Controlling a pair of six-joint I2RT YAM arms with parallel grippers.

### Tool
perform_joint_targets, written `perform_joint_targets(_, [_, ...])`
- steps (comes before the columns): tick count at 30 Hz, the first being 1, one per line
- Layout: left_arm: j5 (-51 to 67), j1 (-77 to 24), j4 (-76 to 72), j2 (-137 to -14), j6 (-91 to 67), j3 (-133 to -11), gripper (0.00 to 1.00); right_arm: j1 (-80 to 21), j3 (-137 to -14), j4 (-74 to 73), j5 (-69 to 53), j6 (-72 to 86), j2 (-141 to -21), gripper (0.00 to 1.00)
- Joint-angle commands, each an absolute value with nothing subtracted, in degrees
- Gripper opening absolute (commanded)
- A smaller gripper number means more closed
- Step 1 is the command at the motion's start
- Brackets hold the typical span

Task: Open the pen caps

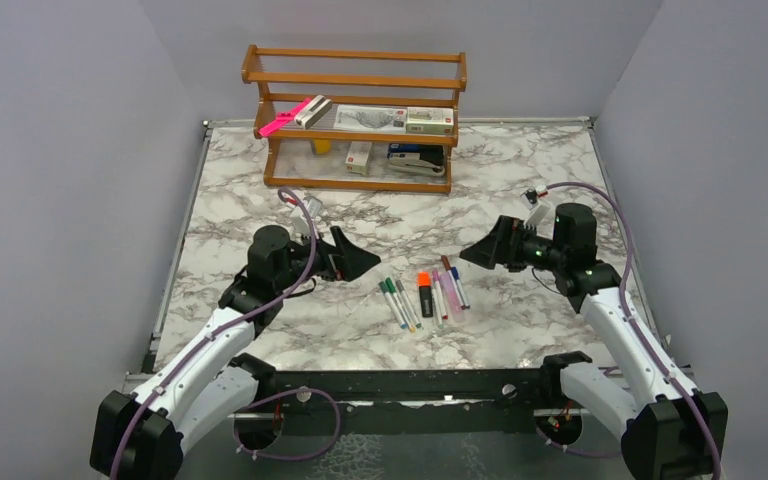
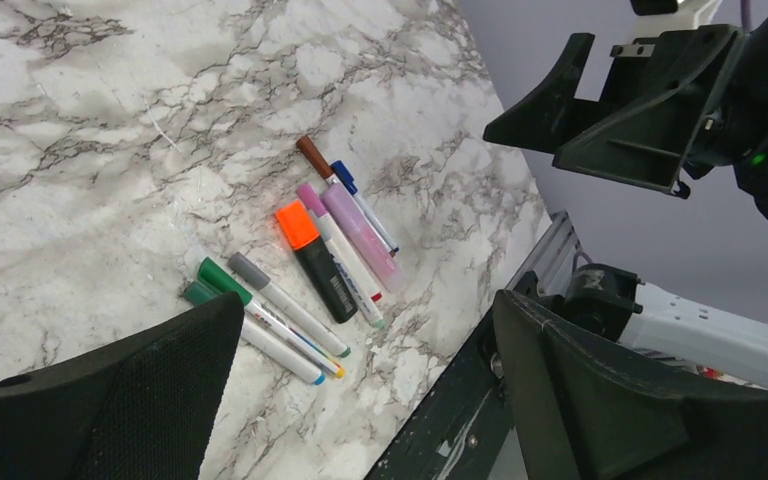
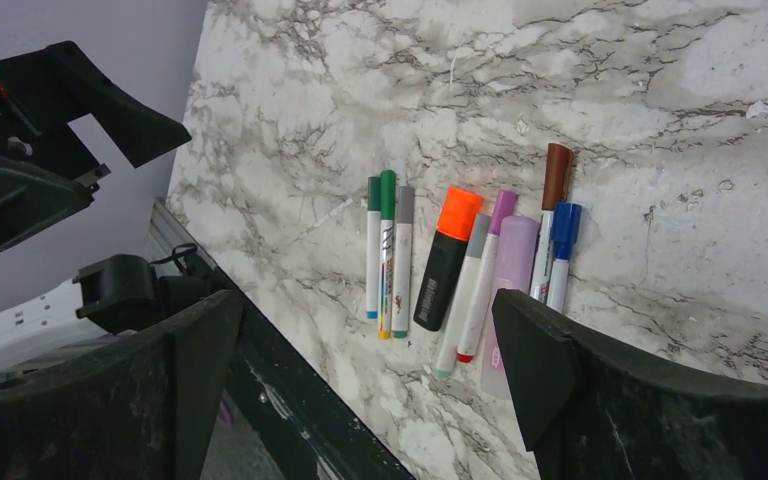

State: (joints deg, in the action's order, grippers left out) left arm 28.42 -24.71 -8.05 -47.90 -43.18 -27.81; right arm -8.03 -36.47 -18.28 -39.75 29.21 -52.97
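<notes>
marble table point(image 1: 240, 195): row of pens point(image 1: 425, 295), seemingly all capped; wooden rack point(image 1: 360, 80) behind

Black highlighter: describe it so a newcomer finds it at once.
On the marble-patterned table, a row of slim white markers lies near the middle of the front edge. The black highlighter sits mid-row: the only dark, thick barrel, with an orange cap.

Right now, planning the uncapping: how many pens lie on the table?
9 pens in one row on the table: three at left, the orange-capped highlighter, five at right. Overlaps may hide another.
</notes>
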Motion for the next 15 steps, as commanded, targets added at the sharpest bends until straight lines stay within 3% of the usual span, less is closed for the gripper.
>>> perform_joint_targets(1, [27.1, -25.73, -5.03, -50.04, -41.02, -31.1, 0.99, -7.89, -37.02, -17.04, -41.15, 28.73, -52.51, 1.0])
perform_joint_targets(15, [27.02, -26.22, 2.21, -53.37, -39.55, -33.35, 0.99, -7.91, -32.11, -12.38, -46.42, 29.31, -58.77, 1.0])
